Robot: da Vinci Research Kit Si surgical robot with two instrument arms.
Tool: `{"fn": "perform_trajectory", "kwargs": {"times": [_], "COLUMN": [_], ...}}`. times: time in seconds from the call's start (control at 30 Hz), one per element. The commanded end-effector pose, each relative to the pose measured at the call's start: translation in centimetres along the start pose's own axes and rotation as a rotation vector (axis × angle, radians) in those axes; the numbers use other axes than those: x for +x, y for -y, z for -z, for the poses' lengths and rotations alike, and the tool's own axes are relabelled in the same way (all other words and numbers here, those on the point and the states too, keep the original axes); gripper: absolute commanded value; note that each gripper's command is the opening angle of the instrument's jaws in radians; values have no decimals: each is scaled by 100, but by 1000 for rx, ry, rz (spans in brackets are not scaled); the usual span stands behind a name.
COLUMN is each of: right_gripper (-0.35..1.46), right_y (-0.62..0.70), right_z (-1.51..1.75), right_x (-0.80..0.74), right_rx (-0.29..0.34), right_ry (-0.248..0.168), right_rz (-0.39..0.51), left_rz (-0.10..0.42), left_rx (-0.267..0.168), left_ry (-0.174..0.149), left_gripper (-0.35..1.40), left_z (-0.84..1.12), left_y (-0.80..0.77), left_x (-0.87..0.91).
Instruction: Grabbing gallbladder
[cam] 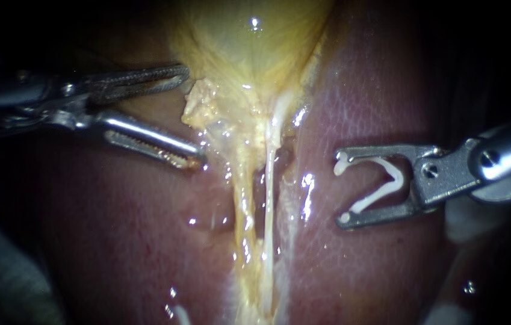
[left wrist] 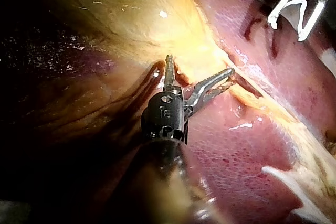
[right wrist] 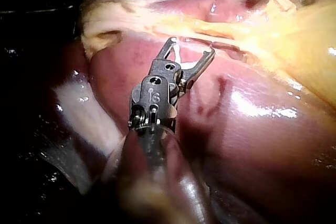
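Observation:
The yellow gallbladder (cam: 255,48) fills the upper middle and narrows into a fatty neck (cam: 202,107). My left instrument (cam: 192,117) comes in from the left with its serrated jaws wide open, their tips just beside that neck, gripping nothing. In the left wrist view the same jaws (left wrist: 199,65) straddle the yellow edge of the gallbladder (left wrist: 142,19). My right instrument (cam: 340,191) hangs over the liver to the right, apart from the gallbladder. Its jaws stand apart and hold a white clip (cam: 381,186) between them, also seen in the right wrist view (right wrist: 191,45).
Two pale tubes (cam: 269,198) run down from the neck in a wet groove. Dark red liver (cam: 117,229) lies on both sides. White fatty tissue (right wrist: 89,114) lies beside the right instrument's shaft.

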Motion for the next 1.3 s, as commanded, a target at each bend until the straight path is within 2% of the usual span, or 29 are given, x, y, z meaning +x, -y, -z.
{"fn": "perform_trajectory", "kwargs": {"times": [0.03, 0.2, 0.5, 0.67, 0.83, 0.93, 1.07, 1.13, 1.23, 1.3], "right_gripper": [50, 50, 50, 50, 50, 50, 50, 50, 50, 50], "right_y": [0, 0, 0, 0, 0, 0, 0, 0, 0, 0], "right_z": [0, 0, 0, 0, 0, 0, 0, 0, 0, 0], "right_x": [0, 0, 0, 0, 0, 0, 0, 0, 0, 0], "right_rx": [0, 0, 0, 0, 0, 0, 0, 0, 0, 0], "right_ry": [0, 0, 0, 0, 0, 0, 0, 0, 0, 0], "right_rz": [0, 0, 0, 0, 0, 0, 0, 0, 0, 0], "left_rz": [3, 48, 108, 112, 117, 117, 129, 142, 155, 162], "left_rx": [2, 5, 20, 23, 16, 17, 21, 22, 25, 25], "left_ry": [1, 2, 30, 38, 44, 47, 55, 57, 63, 63], "left_gripper": [91, 77, 51, 47, 52, 47, 25, 7, -12, -20], "left_z": [-2, -5, -9, -10, -12, -13, -14, -14, -13, -13], "left_y": [2, 5, 7, 9, 14, 17, 17, 16, 14, 13], "left_x": [0, -4, -9, -10, -10, -10, -9, -8, -5, -4]}}
